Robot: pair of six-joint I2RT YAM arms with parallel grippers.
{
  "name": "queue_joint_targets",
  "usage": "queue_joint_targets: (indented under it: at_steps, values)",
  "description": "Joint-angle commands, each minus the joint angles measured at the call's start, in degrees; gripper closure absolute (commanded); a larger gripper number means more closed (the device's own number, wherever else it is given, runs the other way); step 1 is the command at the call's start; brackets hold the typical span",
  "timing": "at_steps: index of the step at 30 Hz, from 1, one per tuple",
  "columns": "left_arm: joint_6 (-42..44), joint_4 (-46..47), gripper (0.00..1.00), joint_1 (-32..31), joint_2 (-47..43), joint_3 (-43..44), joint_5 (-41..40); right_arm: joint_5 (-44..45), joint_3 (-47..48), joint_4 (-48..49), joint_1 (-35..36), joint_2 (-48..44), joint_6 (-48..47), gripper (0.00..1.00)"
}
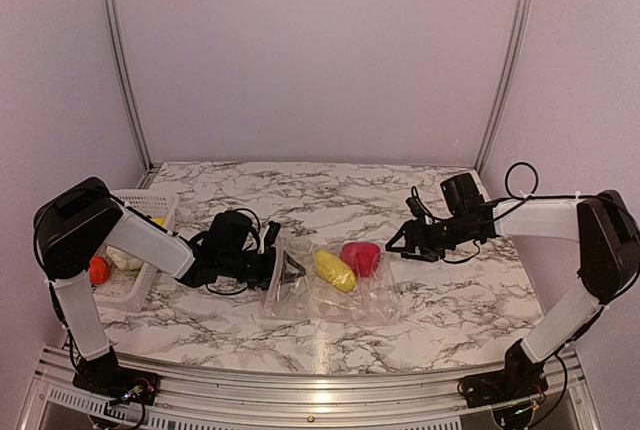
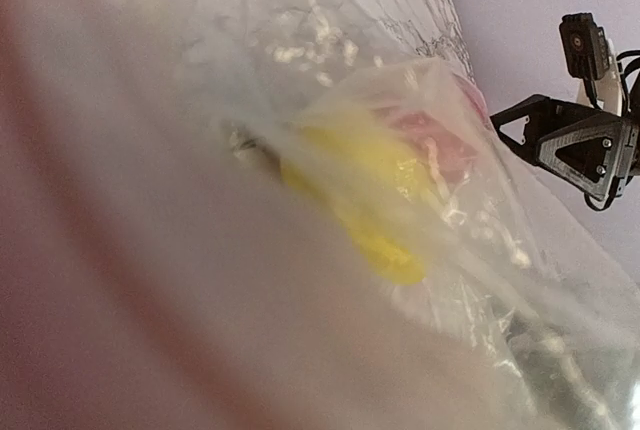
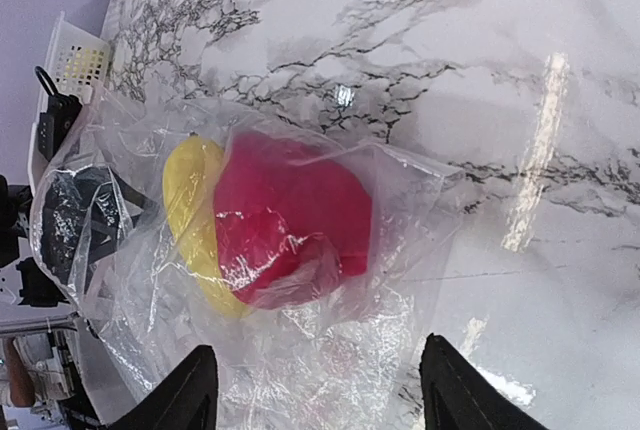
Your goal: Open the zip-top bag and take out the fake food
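The clear, crinkly zip-top plastic bag point(image 1: 372, 300) lies flat near the middle of the white marbled table point(image 1: 450, 300), its mouth toward 9 o'clock in the overhead view. Inside it, a yellow oblong toy piece point(image 1: 335, 271) and a pink-red rounded toy piece point(image 1: 360, 257) sit touching.

The left gripper point(image 1: 287, 272) sits in the bag's mouth. Through the film I cannot tell whether its jaws stand wide or narrow. The right gripper point(image 1: 392, 247) hovers just beside the bag's 2 o'clock corner, jaws wide, holding nothing.

The step in hand looks like fetching the food out. The right pincer would do best to pinch film alone at that far corner, so the bag cannot slide. The left should take the yellow piece first, as it is nearer the mouth. It should grip across the narrow width, avoid catching plastic, and draw out toward 9 o'clock, where the white lattice plastic basket point(image 1: 150, 202) stands.
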Motion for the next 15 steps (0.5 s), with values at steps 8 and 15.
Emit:
queue_joint_targets:
  at_steps: [8, 15]
  values:
    - [1.1, 0.6, 0.49, -0.2, 2.5, 3.5, 1.3, -2.9, 10.7, 5.8, -1.4, 14.7, 1.4, 0.44]
    - [-0.3, 2.3, 0.47, -0.3, 6.2, 7.8, 2.4, -7.8, 9.8, 8.4, 1.5, 18.0, 0.6, 0.64]
